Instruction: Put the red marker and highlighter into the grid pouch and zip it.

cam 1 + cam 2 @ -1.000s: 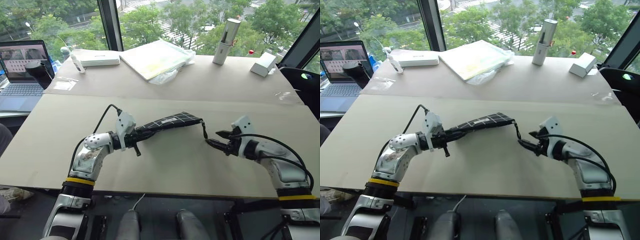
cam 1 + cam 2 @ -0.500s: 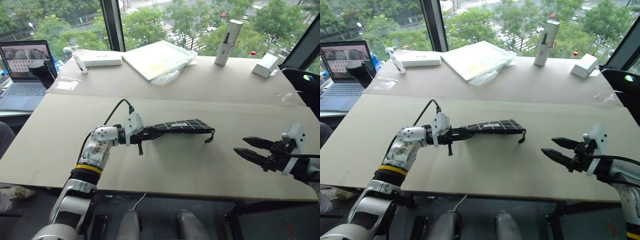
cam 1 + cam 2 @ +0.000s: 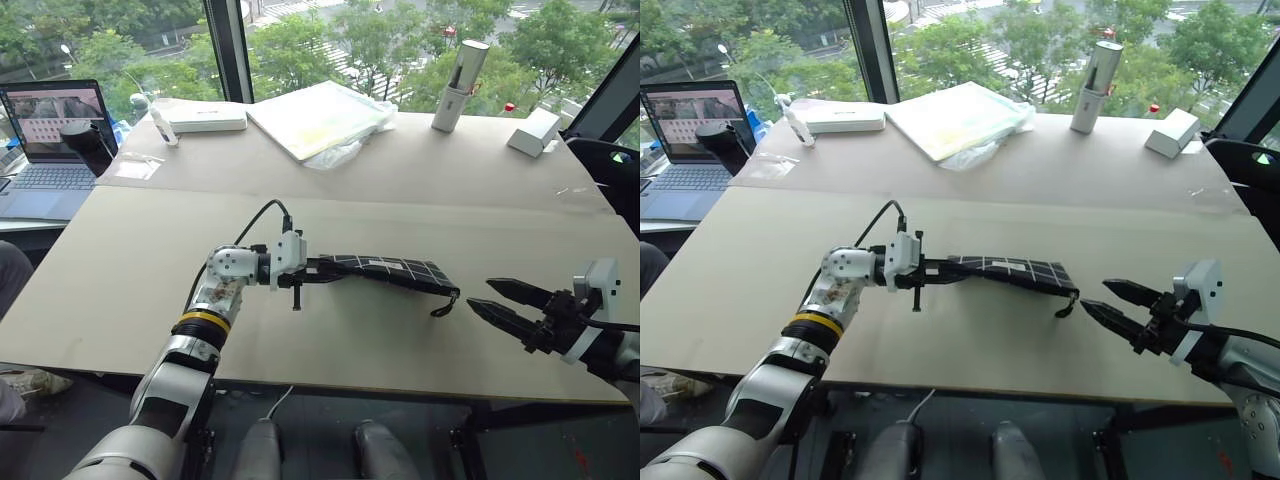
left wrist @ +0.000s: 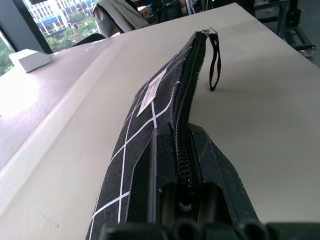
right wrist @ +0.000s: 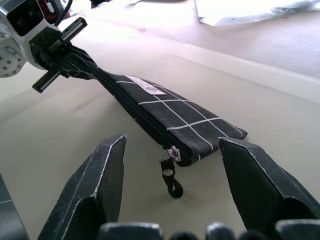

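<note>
Left gripper sits center-left of the head view, jaws pressed together on one short end of the grid pouch. The pouch juts out from it, long axis running left to right across mid-frame, far end drooping toward the table; I can't tell whether that end touches the surface. Zipper edge looks closed along its length in the left wrist view, slider and pull strap at the far, free end, the strap hanging loose.

Right gripper is at lower right of the frame, jaws spread wide, nothing between them. It points leftward at the pouch's free end, tips near the strap but apart from it. In the right wrist view the strap hangs between the two fingers, a little beyond them.

My read: the pouch looks zipped, so setting it down comes next. The left arm has it; the right is the nearer to the strap end.

Count: one pouch, one strap, two grippers. Red marker and highlighter: I see neither on the table; presumably inside the pouch, though I can't confirm that.

Background, upper frame: one laptop, one tall cylinder.
</note>
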Robot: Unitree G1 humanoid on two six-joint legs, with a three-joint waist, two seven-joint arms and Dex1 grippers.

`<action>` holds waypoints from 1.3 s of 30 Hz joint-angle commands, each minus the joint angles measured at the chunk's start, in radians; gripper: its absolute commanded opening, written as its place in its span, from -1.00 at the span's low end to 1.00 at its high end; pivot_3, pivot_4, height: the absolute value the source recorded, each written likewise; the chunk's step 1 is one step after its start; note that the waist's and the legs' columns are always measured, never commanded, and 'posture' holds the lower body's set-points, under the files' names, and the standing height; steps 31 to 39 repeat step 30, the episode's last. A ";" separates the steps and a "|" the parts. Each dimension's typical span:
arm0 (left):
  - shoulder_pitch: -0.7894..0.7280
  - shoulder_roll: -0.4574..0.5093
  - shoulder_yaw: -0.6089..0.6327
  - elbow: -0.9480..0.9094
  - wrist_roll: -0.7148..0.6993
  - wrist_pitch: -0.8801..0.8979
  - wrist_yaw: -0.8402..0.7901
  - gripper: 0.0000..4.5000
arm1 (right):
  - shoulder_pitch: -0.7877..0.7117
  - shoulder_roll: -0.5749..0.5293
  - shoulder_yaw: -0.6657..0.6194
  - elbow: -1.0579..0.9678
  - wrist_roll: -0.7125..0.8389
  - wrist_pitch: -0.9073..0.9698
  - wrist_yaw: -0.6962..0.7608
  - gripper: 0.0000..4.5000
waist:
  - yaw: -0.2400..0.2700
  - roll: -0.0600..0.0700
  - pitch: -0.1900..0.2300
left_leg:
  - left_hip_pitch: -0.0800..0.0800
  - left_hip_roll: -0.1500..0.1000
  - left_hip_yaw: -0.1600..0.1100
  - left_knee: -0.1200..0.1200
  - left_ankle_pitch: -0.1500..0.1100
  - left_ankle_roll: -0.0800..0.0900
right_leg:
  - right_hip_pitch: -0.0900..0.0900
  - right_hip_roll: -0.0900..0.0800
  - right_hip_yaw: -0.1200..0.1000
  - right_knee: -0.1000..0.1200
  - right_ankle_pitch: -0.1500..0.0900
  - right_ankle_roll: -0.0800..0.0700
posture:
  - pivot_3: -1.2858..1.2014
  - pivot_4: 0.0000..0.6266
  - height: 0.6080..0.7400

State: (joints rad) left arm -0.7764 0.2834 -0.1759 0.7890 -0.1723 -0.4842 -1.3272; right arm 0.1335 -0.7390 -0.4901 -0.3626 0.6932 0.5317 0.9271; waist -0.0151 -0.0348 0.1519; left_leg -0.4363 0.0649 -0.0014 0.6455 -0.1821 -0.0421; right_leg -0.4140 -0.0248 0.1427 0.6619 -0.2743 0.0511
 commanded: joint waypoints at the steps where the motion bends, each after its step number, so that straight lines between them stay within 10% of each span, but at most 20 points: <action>1: -0.036 0.007 0.006 0.058 0.037 -0.054 0.020 -0.55 | -0.002 -0.008 -0.007 -0.021 0.010 0.002 -0.017 0.47 | 0.000 0.000 0.000 | 0.000 0.000 0.000 0.000 0.000 0.000 | 0.000 0.000 0.000 0.000 0.000 0.000 | 0.03 -0.52 0.96; 8: 0.030 0.021 0.047 -0.102 -0.056 0.202 0.007 0.55 | -0.010 -0.025 -0.002 0.023 -0.011 -0.009 -0.015 0.47 | 0.000 0.000 0.000 | 0.001 0.000 0.000 0.000 0.000 0.000 | 0.001 0.000 0.000 0.000 0.000 0.000 | 0.03 -0.52 0.96; 20: 0.322 0.189 0.189 -0.747 -0.267 0.998 0.287 0.55 | -0.140 -0.046 0.094 0.253 -0.132 -0.110 0.029 0.47 | -0.014 0.000 0.000 | 0.009 0.001 -0.001 -0.001 0.000 0.000 | 0.008 0.000 0.000 -0.001 -0.004 0.005 | 0.03 -0.52 0.96; 39: 0.489 0.255 0.436 -0.876 -0.378 1.121 0.468 0.55 | -0.243 -0.035 0.153 0.399 -0.179 -0.167 0.057 0.47 | -0.018 0.001 0.000 | 0.011 0.001 0.000 -0.002 0.000 0.000 | 0.010 0.000 0.000 -0.002 -0.004 0.005 | 0.03 -0.52 0.96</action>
